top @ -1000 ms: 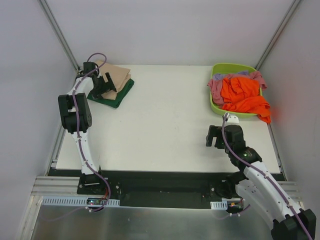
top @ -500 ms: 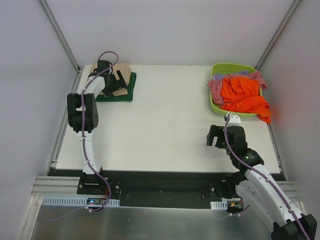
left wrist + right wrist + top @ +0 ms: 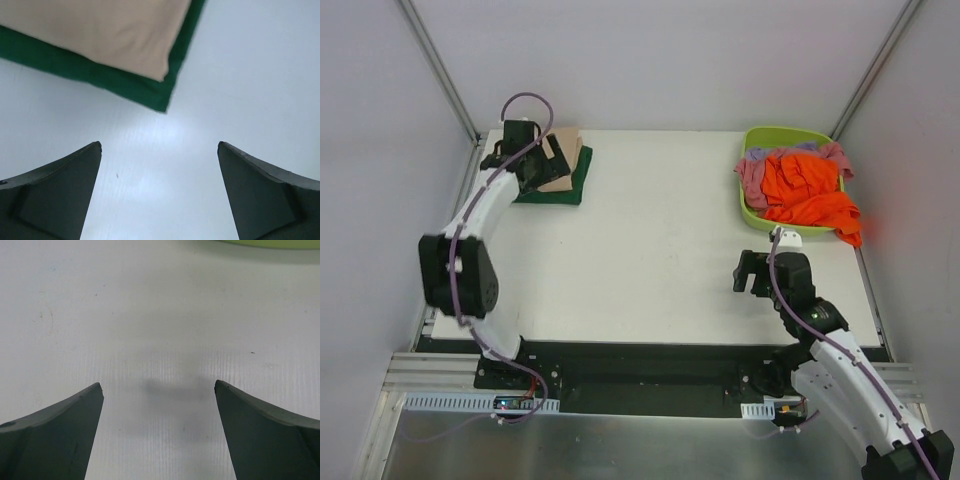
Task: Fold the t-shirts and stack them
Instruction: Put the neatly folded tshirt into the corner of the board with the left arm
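Observation:
A folded beige-tan t-shirt [image 3: 566,158] lies on a folded dark green t-shirt [image 3: 562,191] at the table's far left. My left gripper [image 3: 542,165] is open and empty at the left side of this stack. In the left wrist view the open gripper [image 3: 159,150] hovers over bare table just short of a corner of the beige shirt [image 3: 100,30] and the green shirt [image 3: 125,85]. Orange [image 3: 807,190], pink [image 3: 750,178] and lilac [image 3: 772,153] shirts lie crumpled in the basket. My right gripper [image 3: 752,272] is open and empty over bare table [image 3: 159,387].
The lime-green plastic basket [image 3: 756,217] stands at the far right, the orange cloth hanging over its near right rim. Its rim shows at the top of the right wrist view [image 3: 270,244]. Grey walls and metal posts close in the table.
The stack has been turned from askew to square at the far left. My left arm's elbow has swung down and left, its gripper staying by the stack. The right arm has barely moved.

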`<state>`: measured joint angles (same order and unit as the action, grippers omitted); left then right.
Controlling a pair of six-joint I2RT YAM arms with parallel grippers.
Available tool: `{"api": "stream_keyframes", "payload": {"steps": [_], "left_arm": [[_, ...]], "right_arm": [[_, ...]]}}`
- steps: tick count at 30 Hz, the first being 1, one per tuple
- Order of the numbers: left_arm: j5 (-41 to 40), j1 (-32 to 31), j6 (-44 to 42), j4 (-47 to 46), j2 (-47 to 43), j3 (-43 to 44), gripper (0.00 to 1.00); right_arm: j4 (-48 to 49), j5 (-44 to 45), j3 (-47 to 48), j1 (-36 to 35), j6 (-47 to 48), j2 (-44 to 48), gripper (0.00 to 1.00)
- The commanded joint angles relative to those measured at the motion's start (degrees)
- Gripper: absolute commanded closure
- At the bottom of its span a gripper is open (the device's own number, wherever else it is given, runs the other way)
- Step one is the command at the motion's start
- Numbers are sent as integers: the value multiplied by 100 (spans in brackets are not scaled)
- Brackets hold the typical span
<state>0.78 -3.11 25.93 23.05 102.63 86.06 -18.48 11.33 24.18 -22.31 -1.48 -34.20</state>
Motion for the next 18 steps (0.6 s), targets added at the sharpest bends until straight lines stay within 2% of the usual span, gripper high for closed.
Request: {"api": "stream_keyframes", "payload": {"steps": [1, 5, 8, 11, 18], "left_arm": [[-482, -671, 95, 24, -2585, -1272, 1], [-1009, -1734, 587, -378, -4677, -3502, 1], [-615, -1851, 773, -836, -5856, -4911, 1], [-815, -1851, 782, -767, -6359, -5441, 1], [-692, -1851, 553, -644, -6554, -5486, 1]], "right_arm": [[-32, 124, 60, 24, -134, 334, 4], [-235, 106, 87, 33, -300, 729, 4], [-366, 194, 60, 24, -449, 1054, 4], [-481, 281, -71, 24, -546, 1379, 4], [-569, 466, -336, 33, -634, 2092, 4]]}}
